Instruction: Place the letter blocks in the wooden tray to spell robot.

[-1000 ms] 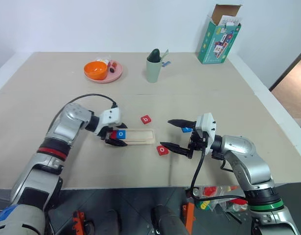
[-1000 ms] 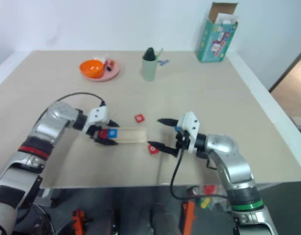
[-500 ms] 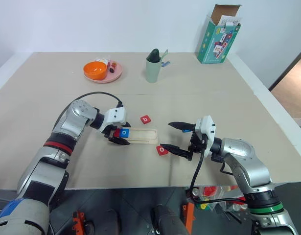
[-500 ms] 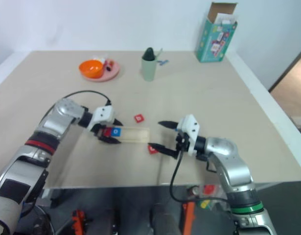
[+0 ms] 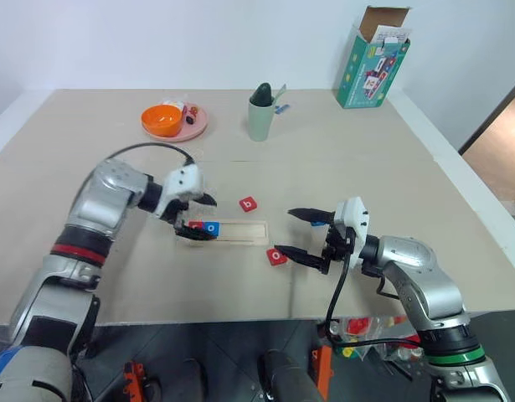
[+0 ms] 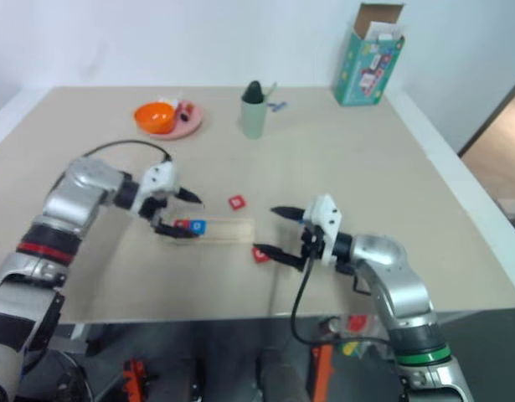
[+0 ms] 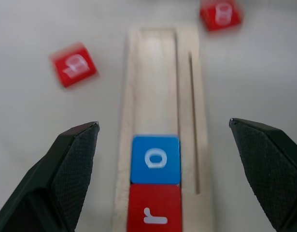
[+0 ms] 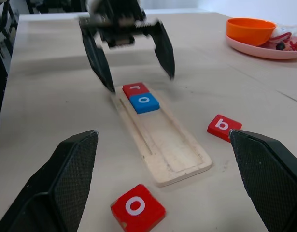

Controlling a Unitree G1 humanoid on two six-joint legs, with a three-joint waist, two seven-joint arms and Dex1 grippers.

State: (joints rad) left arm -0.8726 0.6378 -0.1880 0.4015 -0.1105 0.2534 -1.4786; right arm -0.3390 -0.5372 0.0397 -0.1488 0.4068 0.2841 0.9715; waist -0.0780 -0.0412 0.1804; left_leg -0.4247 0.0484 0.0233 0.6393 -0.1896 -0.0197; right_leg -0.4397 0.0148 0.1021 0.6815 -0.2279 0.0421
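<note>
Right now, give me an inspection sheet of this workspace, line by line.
Surface: beige table, flat, edges in sight.
Job's things: wooden tray holds red r block at its end, blue o block touching it; the rest of the groove is bare. Red b block and red o block lie loose on the table beside the tray. A blue block lies by the right hand.
Clutter: pink plate with orange bowl, green cup, open teal carton.
Hands: left hand open above the tray's filled end, holding nothing; right hand open, empty.
Cables: black cable on the left arm, another on the right.
Surroundings: white wall.
</note>
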